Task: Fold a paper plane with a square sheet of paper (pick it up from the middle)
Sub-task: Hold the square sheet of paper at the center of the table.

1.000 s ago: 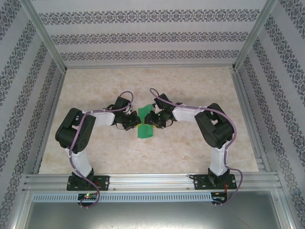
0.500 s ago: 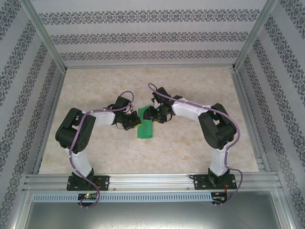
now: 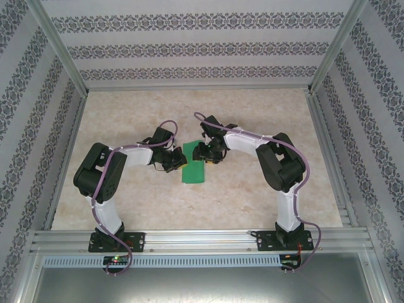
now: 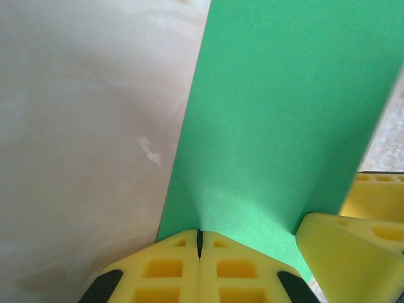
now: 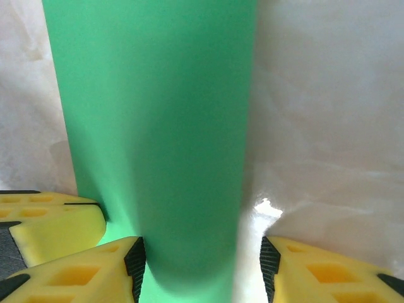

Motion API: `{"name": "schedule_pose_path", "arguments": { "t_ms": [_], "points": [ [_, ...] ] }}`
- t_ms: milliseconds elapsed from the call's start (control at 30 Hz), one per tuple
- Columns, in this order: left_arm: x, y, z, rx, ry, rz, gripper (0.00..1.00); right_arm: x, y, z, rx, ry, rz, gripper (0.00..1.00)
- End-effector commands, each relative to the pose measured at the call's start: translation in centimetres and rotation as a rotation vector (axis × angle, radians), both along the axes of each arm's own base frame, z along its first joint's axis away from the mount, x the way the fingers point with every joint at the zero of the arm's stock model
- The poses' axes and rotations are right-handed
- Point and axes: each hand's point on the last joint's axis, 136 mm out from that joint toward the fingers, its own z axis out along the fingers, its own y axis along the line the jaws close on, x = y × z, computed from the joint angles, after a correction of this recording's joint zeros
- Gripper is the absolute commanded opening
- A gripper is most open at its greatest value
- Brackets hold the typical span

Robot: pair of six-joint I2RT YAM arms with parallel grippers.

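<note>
The square sheet of paper [image 3: 193, 172] is bright green and lies folded over into a narrow strip at the middle of the table. In the left wrist view the paper [image 4: 284, 113] runs away from my left gripper [image 4: 199, 243], which is shut with its tips against the near edge. From above, that left gripper [image 3: 178, 163] sits at the strip's left side. My right gripper [image 3: 202, 153] is at the strip's far right corner. It is open, and its fingers straddle the rounded fold of the paper [image 5: 158, 126] in the right wrist view [image 5: 202, 271], with a gap on the right.
The pale marbled table [image 3: 252, 113] is enclosed by patterned walls and an aluminium frame [image 3: 202, 240] along the near edge. One right-gripper finger [image 4: 353, 252] shows beside the left gripper's tips, so the two grippers are very close.
My right gripper has opened wider and shifted toward the far end of the strip, its arm swinging left. The left gripper and the paper have stayed put.
</note>
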Motion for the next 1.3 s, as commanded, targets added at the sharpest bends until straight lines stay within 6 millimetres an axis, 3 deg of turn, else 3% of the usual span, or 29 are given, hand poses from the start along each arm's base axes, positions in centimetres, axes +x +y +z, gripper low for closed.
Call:
{"name": "schedule_pose_path", "arguments": {
  "t_ms": [0, 267, 567, 867, 1267],
  "points": [
    [-1.3, 0.3, -0.8, 0.055, 0.05, -0.016, 0.0, 0.1, -1.5, 0.2, -0.071, -0.019, -0.001, 0.56],
    [-0.8, -0.3, 0.4, 0.02, 0.029, -0.023, 0.0, -0.2, -1.0, -0.9, -0.061, 0.015, 0.018, 0.52],
    [0.6, -0.3, 5.1, 0.036, -0.075, -0.052, 0.08, -0.9, -2.6, -2.7, -0.118, 0.046, 0.023, 0.43],
    [1.8, 0.7, 5.6, 0.09, -0.116, 0.002, 0.08, -1.3, -3.9, -4.4, -0.149, 0.078, 0.013, 0.37],
    [3.3, 3.6, 6.5, 0.035, -0.144, 0.066, 0.08, -2.3, -4.8, -6.3, -0.188, 0.121, 0.105, 0.39]
  ]
}}
